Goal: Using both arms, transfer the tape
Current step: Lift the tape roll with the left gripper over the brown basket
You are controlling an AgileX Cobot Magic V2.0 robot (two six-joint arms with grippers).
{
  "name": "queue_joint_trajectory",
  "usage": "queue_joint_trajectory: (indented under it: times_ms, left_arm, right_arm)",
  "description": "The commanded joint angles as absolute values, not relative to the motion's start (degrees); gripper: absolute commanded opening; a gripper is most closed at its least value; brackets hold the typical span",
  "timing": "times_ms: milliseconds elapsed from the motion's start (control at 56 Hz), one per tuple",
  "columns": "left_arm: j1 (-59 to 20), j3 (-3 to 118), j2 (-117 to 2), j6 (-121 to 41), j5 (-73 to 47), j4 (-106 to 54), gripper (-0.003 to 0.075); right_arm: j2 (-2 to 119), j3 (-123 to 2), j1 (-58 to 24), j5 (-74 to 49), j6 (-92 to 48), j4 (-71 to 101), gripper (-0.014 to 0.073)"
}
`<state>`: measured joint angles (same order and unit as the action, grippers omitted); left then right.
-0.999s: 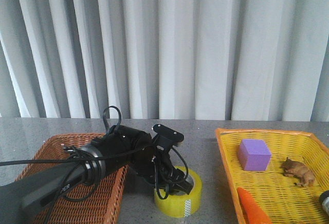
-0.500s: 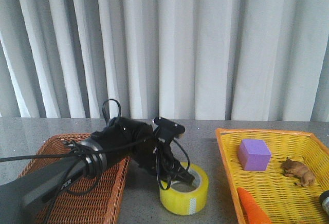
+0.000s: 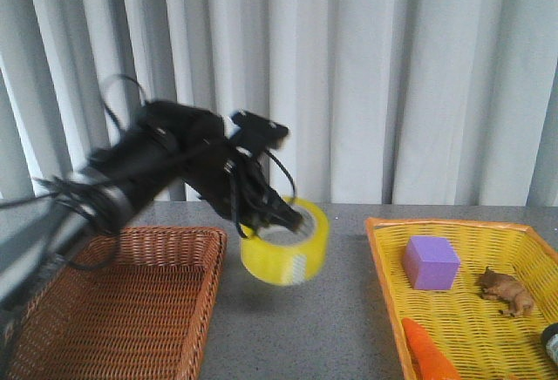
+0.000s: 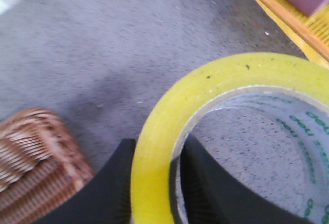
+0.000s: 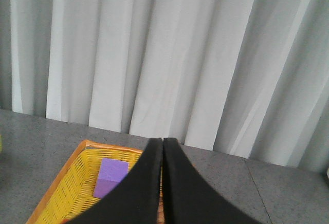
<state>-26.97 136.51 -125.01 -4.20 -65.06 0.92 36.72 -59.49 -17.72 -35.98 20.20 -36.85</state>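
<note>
Tape (image 3: pixel 285 242) — rigid roll, likely light, smooth-sided; carried clear of the table, between the brown basket (image 3: pixel 122 310) and the yellow basket (image 3: pixel 471 310). Left gripper (image 4: pixel 154 183) pinches its wall, one finger inside the core. Right gripper (image 5: pixel 162 183) — closed, empty. Opposite rim offers the handover hold.

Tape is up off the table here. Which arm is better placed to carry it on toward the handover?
Left. The left gripper is clamped on the wall of the tape, holding it above the table. The right gripper is shut, empty, and away from the tape.
</note>
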Motion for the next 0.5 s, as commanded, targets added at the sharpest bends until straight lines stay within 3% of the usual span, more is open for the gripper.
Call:
queue_joint_trajectory:
  times_ms: [0, 232, 482]
  left_arm:
    - [-24.3, 138.9, -116.3, -3.6, -63.3, 0.5, -0.0007]
    - [-16.4, 136.8, -107.6, -3.9, -63.5, -2.9, -0.0007]
    - [-7.9, 118.6, -98.7, -4.3, -60.5, -2.9, -0.0005]
  right_arm:
    - [36.9, -60.8, -17.6, -32.2, 20.1, -38.4, -0.0005]
    - [36.9, -60.8, -17.6, -32.2, 20.1, -38.4, -0.0005]
    - [36.9, -60.8, -17.6, -32.2, 20.1, -38.4, -0.0005]
